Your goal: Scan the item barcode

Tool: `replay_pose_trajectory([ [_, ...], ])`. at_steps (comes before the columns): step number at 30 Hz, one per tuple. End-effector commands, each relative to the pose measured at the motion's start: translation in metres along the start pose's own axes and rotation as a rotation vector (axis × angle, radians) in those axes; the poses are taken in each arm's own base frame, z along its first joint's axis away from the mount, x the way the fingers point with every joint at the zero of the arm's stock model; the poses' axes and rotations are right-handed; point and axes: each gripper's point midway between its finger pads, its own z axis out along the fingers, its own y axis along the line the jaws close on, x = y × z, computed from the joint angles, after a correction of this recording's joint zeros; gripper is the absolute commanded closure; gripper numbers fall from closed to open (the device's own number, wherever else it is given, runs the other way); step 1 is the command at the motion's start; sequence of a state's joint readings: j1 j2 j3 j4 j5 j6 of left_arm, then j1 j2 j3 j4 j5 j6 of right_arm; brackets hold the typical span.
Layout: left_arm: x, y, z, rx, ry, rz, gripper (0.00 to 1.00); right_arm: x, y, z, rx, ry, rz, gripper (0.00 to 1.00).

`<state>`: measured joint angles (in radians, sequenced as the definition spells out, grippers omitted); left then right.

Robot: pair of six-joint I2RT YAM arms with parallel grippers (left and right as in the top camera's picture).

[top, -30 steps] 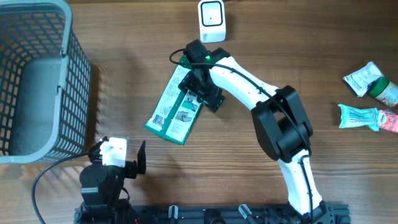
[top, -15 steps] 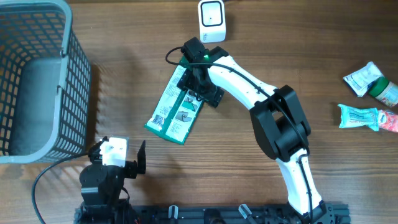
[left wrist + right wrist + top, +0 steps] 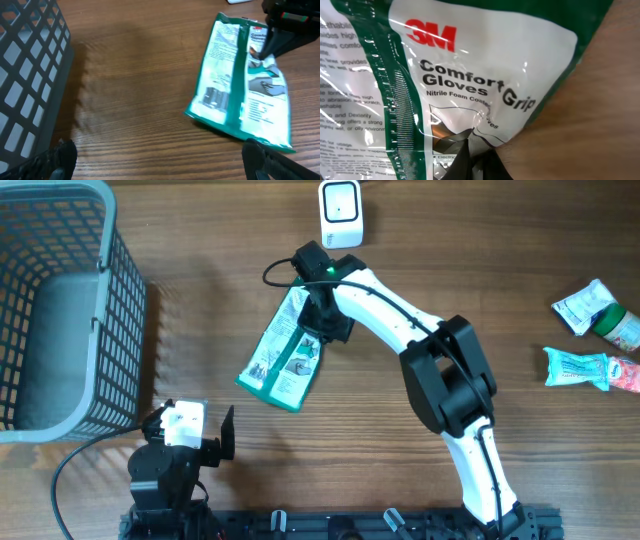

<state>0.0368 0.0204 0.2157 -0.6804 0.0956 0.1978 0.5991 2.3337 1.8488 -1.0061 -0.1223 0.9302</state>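
Just in front of the scanner point(image 3: 341, 212), toward the robot, the green-and-white glove packet point(image 3: 283, 355) lies slantwise on the wooden table point(image 3: 200, 300), label side up. The right gripper point(image 3: 320, 328) has its jaws closed on the packet's right long edge, puckering the film there. Farther from the scanner, at the table's near edge, the left gripper point(image 3: 190, 430) stands wide and holds nothing. A grey basket point(image 3: 60, 310) sits well to the scanner's left.
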Motion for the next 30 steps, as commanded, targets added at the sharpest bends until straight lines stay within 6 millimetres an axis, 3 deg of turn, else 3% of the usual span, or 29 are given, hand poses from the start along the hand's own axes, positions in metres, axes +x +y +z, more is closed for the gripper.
replay_pose_trajectory([
  [1, -0.001, -0.002, 0.0, 0.008, -0.008, 0.013, 0.0, -0.007, -0.032, -0.009, 0.091, 0.014, 0.002, 0.95],
  [4, -0.001, -0.002, 0.0, 0.008, -0.008, 0.013, 0.0, -0.003, -0.034, -0.062, 0.003, 0.043, 0.015, 0.95],
  [8, -0.001, -0.002, 0.0, 0.008, -0.008, 0.013, 0.0, -0.006, -0.021, -0.133, -0.214, 0.004, -0.106, 0.95],
  [12, -0.001, -0.002, 0.0, 0.008, -0.008, 0.013, 0.0, -0.005, -0.016, -0.182, -0.375, -0.022, -0.193, 0.95],
  [14, -0.001, -0.002, 0.0, 0.008, -0.008, 0.013, 0.0, -0.003, -0.015, -0.197, -0.444, -0.02, -0.266, 0.95],
  [17, -0.001, -0.002, 0.0, 0.008, -0.008, 0.013, 0.0, 0.004, -0.013, -0.206, -0.52, 0.018, -0.33, 0.95],
  [21, -0.001, -0.002, 0.0, 0.008, -0.008, 0.013, 0.0, 0.004, -0.026, -0.196, -0.45, 0.019, -0.347, 0.95],
  [25, -0.001, -0.002, 0.0, 0.008, -0.008, 0.013, 0.0, -0.018, -0.067, -0.173, -0.19, -0.08, -0.288, 0.95],
  [30, -0.001, -0.002, 0.0, 0.008, -0.008, 0.013, 0.0, -0.033, -0.134, -0.15, 0.154, -0.164, -0.087, 0.96],
])
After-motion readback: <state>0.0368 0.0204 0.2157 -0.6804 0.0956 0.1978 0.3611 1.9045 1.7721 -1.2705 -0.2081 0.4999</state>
